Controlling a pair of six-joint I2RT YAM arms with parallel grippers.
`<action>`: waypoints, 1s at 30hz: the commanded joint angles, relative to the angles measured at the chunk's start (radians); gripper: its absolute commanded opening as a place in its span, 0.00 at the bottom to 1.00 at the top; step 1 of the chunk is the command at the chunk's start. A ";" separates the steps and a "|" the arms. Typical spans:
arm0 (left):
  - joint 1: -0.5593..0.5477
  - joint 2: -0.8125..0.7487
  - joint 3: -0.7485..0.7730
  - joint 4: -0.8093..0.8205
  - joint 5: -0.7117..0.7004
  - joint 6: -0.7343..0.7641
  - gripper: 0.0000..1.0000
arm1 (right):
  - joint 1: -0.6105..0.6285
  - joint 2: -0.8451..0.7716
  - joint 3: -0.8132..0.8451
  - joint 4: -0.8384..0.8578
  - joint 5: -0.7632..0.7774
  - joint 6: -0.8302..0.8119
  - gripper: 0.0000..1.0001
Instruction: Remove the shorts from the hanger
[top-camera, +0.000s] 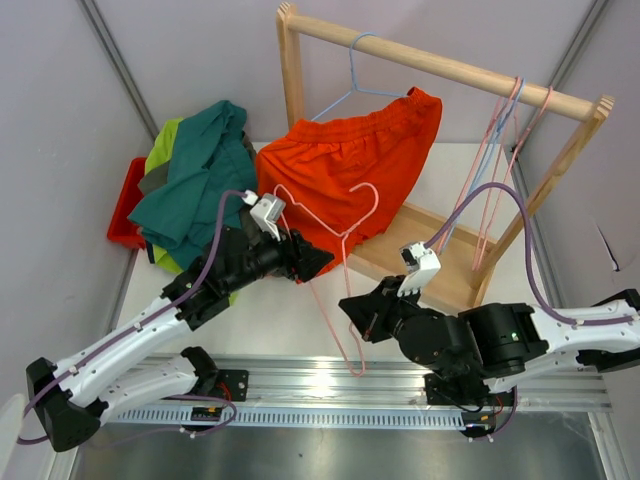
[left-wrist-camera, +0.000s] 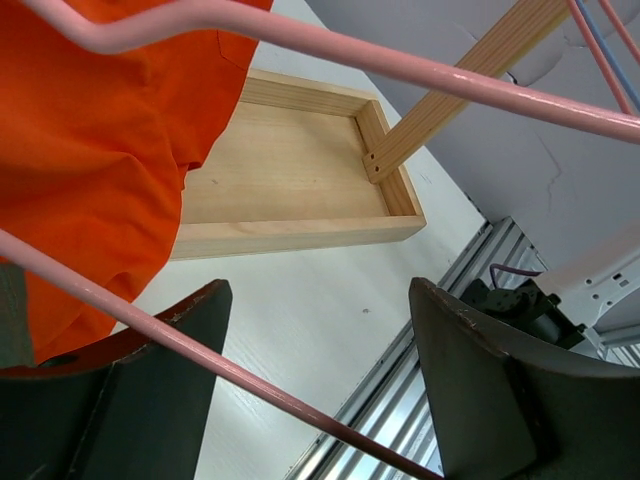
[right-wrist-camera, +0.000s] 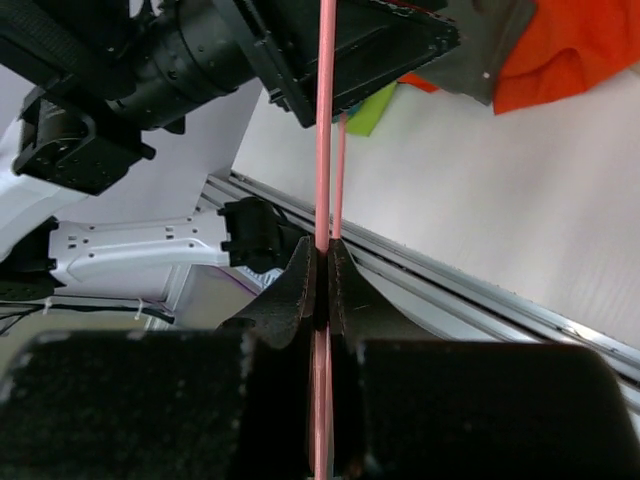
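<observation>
Right claw (right-wrist-camera: 322, 262) clenched on pink hanger (top-camera: 335, 275); left claw (left-wrist-camera: 320, 350) released, wire between fingers. Orange shorts (top-camera: 350, 165) beyond left claw. Risk: hanger hook snags fabric, drags shorts.

Red bin (top-camera: 124, 212) left of wooden rack (top-camera: 430, 262).

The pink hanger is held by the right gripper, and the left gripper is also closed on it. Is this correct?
Not fully. The right gripper is indeed shut on the pink hanger, but the left gripper is open: in the left wrist view its fingers stand wide apart, with the hanger's wire only passing between them.
</observation>
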 joint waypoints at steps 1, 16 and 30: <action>-0.015 0.001 -0.015 0.027 -0.022 0.025 0.77 | 0.007 -0.042 -0.032 0.270 0.038 -0.135 0.00; -0.016 0.015 0.057 -0.068 -0.072 0.069 0.99 | 0.030 -0.056 -0.012 0.343 0.106 -0.246 0.00; -0.016 -0.239 0.206 -0.343 -0.143 0.105 0.99 | 0.079 -0.096 0.106 -0.293 0.439 0.112 0.00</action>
